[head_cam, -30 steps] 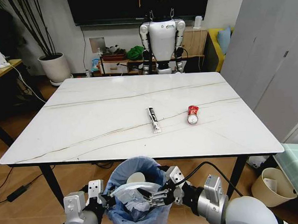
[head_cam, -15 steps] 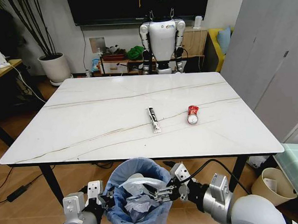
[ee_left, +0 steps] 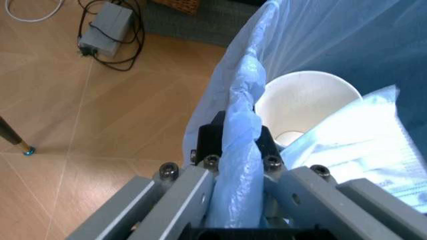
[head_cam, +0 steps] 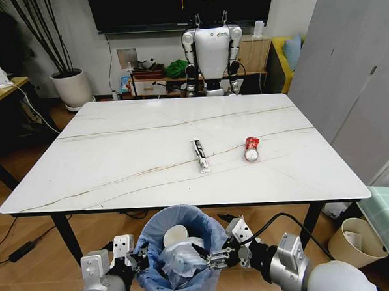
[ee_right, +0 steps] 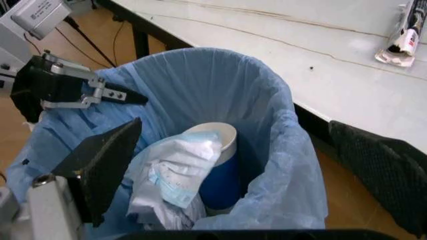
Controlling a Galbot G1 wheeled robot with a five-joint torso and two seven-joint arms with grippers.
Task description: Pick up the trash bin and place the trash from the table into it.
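Below the near edge of the surface (head_cam: 117, 156), the trash bin (head_cam: 179, 250) hangs with its light-blue bag overhanging the rim. The left end effector (ee_left: 233, 175) is clamped on that rim, bag plastic bunched between its fingers. The right end effector (head_cam: 216, 256) hovers over the bin's mouth, fingers spread apart and empty. Inside lie a paper cup (ee_right: 217, 165) and a pale mask (ee_right: 173, 175). On the surface rest a stick wrapper (head_cam: 200, 155) and a crushed red can (head_cam: 251, 149), apart.
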